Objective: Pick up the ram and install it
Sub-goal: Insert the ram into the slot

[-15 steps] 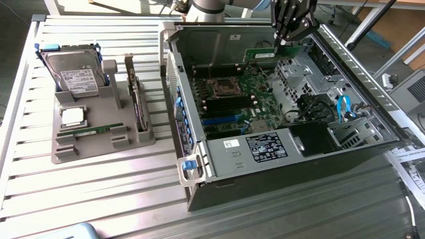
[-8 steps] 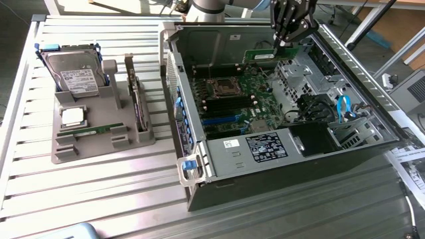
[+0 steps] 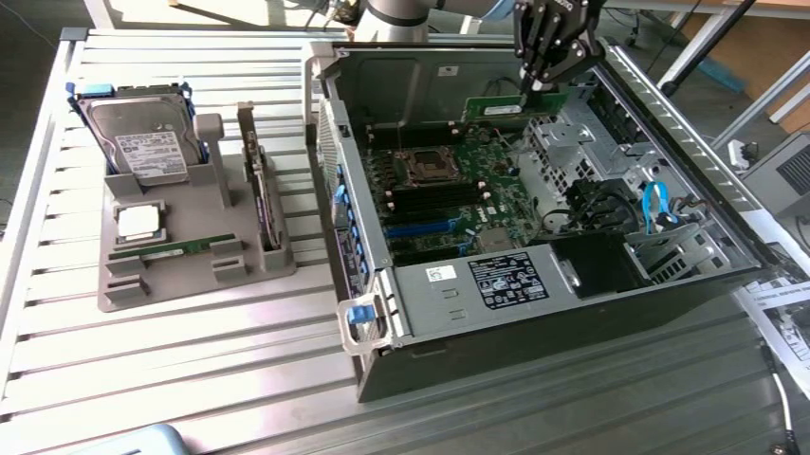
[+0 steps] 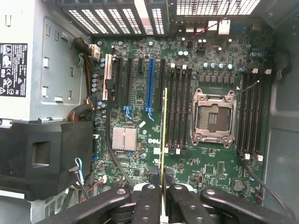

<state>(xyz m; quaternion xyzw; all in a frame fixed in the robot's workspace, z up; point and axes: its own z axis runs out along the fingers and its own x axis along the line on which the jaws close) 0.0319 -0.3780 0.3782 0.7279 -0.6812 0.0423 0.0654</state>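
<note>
A slatted metal table (image 3: 190, 370) carries everything, pale and striped with light from the room behind. Chair and stand legs crowd the floor at about two o'clock in the exterior view, and a printed sheet (image 3: 782, 318) lies at three o'clock.

At nine o'clock sits a grey tray (image 3: 177, 284) with a hard drive (image 3: 146, 133) leaning upright, an expansion card (image 3: 260, 190) on edge and a spare green stick (image 3: 171, 248) also on edge. Bare slats separate the tray from the open computer case (image 3: 506, 355), which fills the middle.

Inside the case, the motherboard (image 3: 462, 185) lies exposed. Its power supply box (image 3: 506, 280) closes off six o'clock and a drive cage (image 3: 570, 142) walls in three o'clock. The space above the board is open.

At one o'clock the gripper (image 3: 537, 88) reaches down over the case's far rim. Its fingers (image 4: 150, 196) are clamped tight on the ram (image 3: 500, 106), which hangs on edge with its length level.

In the wrist view the gripper (image 4: 163, 183) pinches the ram (image 4: 164, 130), seen as a thin yellow-green line. It runs parallel to the black memory slots (image 4: 180, 107) and just beside them, on the side away from the CPU socket (image 4: 213, 117). I cannot tell whether its lower edge touches the board.
</note>
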